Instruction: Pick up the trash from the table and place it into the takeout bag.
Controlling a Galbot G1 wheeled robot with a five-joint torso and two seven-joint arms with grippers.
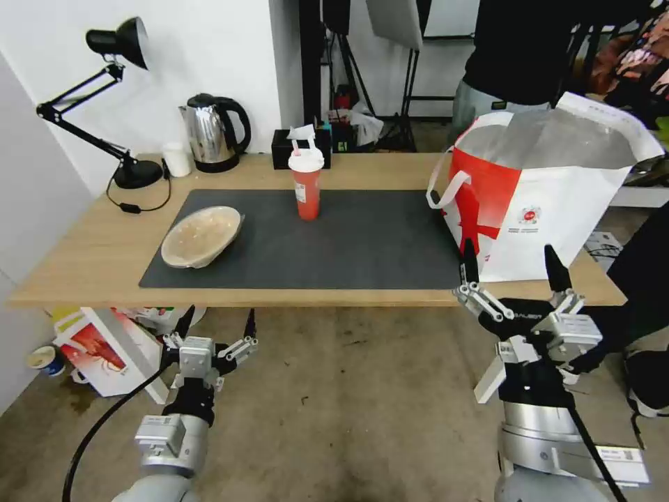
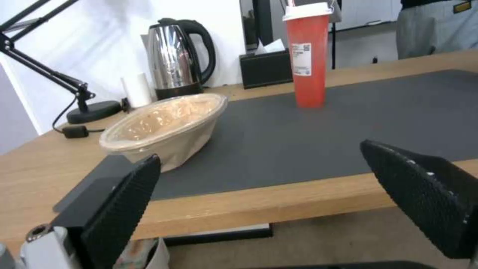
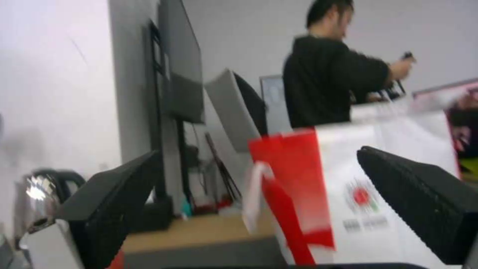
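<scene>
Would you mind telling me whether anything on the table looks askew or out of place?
The shallow tan bowl sits tilted, on the dark mat near its left edge. The red straw cup stands upright and the takeout bag stands open; nothing looks spilled.

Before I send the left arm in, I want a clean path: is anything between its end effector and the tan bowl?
Nothing visible. The left end effector hangs open in front of the table's near edge, and the tan bowl sits just beyond that edge. The red cup stands off to the side.

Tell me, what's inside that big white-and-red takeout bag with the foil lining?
Only silver lining shows through the open top of the white-and-red takeout bag at the light-wood table's right end. Its front wall hides the bottom, so any contents can't be seen.
</scene>
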